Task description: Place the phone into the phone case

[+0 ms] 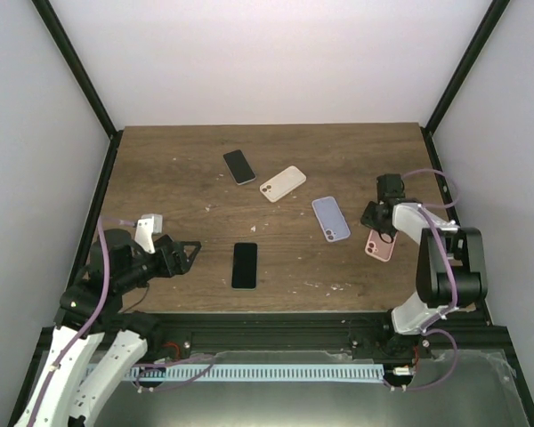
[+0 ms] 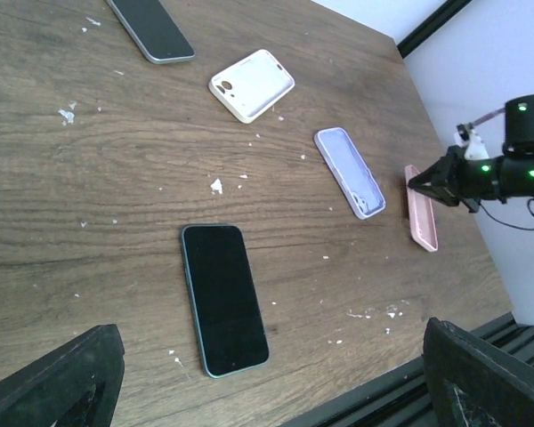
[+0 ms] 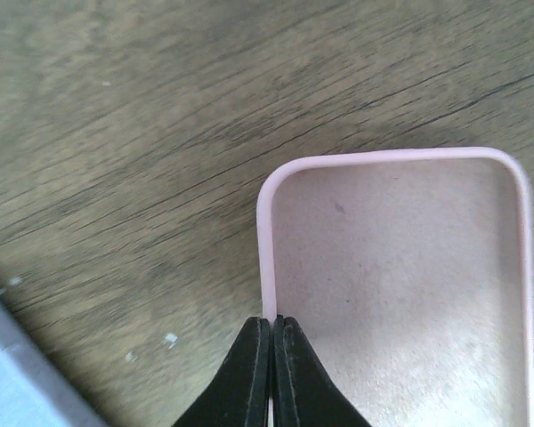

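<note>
walls (image 1: 276, 53): plain white | table (image 1: 178, 178): dark wood — pale flecks scattered | light: soft, even

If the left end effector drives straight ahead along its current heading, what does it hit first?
Most likely the dark phone lying flat just ahead of the open left end effector; depth is unclear.

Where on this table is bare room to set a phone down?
Bare wood lies left of the far phone, toward the table edge, and between the near phone and the pink case. Crowded: the diagonal of cream case, lavender case and pink case, where the right gripper pinches its rim.
</note>
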Action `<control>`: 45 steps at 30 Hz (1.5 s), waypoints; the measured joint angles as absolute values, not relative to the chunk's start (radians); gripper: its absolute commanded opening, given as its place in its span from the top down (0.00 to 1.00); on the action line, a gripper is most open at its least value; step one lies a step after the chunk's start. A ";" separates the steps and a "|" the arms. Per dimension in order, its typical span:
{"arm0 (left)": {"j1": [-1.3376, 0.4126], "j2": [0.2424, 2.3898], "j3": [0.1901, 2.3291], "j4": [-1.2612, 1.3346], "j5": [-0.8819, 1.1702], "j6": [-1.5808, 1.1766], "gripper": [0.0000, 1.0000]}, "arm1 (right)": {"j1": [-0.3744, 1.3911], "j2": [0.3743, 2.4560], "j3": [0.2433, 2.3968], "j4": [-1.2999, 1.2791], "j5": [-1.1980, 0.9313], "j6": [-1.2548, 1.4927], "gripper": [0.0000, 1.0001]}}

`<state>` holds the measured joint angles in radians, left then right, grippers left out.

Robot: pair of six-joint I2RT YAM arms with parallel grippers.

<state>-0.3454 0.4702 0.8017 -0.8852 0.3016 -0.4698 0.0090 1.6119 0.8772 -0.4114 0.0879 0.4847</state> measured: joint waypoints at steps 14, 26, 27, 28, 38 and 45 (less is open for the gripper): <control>-0.345 0.481 0.802 -0.910 0.236 -0.507 0.00 | 0.192 1.256 0.802 -0.473 -0.073 0.503 0.99; -0.345 0.439 0.802 -0.907 0.258 -0.481 0.00 | 0.602 1.304 0.787 -0.440 -0.129 0.651 0.99; -0.345 0.424 0.802 -0.905 0.256 -0.476 0.00 | 0.625 1.329 0.791 -0.434 -0.126 0.656 0.99; -0.345 0.406 0.802 -0.901 0.254 -0.471 0.00 | 0.651 1.362 0.795 -0.429 -0.121 0.661 0.99; -0.345 0.350 0.792 -0.862 0.229 -0.467 0.00 | 0.791 1.564 0.849 -0.397 -0.092 0.712 0.75; -0.345 0.355 0.788 -0.860 0.226 -0.467 0.00 | 0.851 1.602 0.941 -0.416 -0.067 0.794 0.38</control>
